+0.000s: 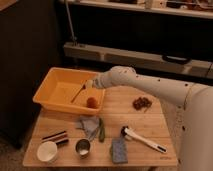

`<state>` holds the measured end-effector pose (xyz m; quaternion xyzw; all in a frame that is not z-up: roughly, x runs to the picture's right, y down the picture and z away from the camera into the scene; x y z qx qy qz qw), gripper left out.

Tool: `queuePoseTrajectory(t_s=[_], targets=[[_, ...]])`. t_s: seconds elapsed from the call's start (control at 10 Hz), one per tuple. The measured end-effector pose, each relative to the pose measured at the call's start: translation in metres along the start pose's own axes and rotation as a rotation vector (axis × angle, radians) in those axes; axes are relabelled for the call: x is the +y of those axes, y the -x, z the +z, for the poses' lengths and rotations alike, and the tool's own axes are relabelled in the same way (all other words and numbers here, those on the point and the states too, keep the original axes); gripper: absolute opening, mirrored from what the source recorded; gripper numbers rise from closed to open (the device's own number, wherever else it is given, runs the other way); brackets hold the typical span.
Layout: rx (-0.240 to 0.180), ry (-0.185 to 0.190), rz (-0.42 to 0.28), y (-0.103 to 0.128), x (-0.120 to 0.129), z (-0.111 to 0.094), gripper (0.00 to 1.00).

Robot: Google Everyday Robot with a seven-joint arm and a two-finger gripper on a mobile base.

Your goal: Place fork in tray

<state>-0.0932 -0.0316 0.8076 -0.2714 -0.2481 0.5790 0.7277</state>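
Camera view shows the fork (pixel 78 93) slanting down inside the tray (pixel 46 91), its upper end at the gripper (pixel 90 84) and its lower end pointing toward the tray floor. The gripper hangs over the tray's right half, just inside the right-hand rim, but the grip itself is too small to make out, so whether its fingers are clamped on the top of the handle cannot be told.

As a judgement, the fork is light, stiff and slick: thin metal that will not bend but can swivel or slide in a two-finger pinch. The handle is the sensible place to hold, nearer its middle for balance; held at the very end, it will tend to hang and swing. Dropping it from low will do no harm, and the sloped walls should keep it in.

Also in the tray, near its front right corner, sits an orange round object (pixel 92 102). In front of the tray, on the wooden table (pixel 145 122), lie a grey cloth (pixel 89 125) and a green item (pixel 101 131). Farther front from the tray stand a white cup (pixel 47 151) and a metal cup (pixel 82 147), with dark sticks (pixel 56 136) beside them. To the tray's right lie a brown cluster (pixel 142 103) and a white-handled tool (pixel 142 139).
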Motion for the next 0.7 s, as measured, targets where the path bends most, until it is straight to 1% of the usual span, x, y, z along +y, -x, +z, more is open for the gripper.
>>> queuePoseTrajectory(t_s=[0.2, 0.3, 0.4, 0.5, 0.6, 0.7], targets=[[-0.002, 0.018, -0.026, 0.005, 0.003, -0.003, 0.80], [0.011, 0.029, -0.046, 0.008, 0.005, -0.004, 0.80], [0.032, 0.027, -0.063, 0.011, 0.007, -0.007, 0.80], [0.086, 0.011, -0.083, 0.015, 0.011, -0.013, 0.80], [0.108, 0.003, -0.088, 0.016, 0.013, -0.014, 0.80], [0.118, -0.003, -0.090, 0.017, 0.012, -0.016, 0.80]])
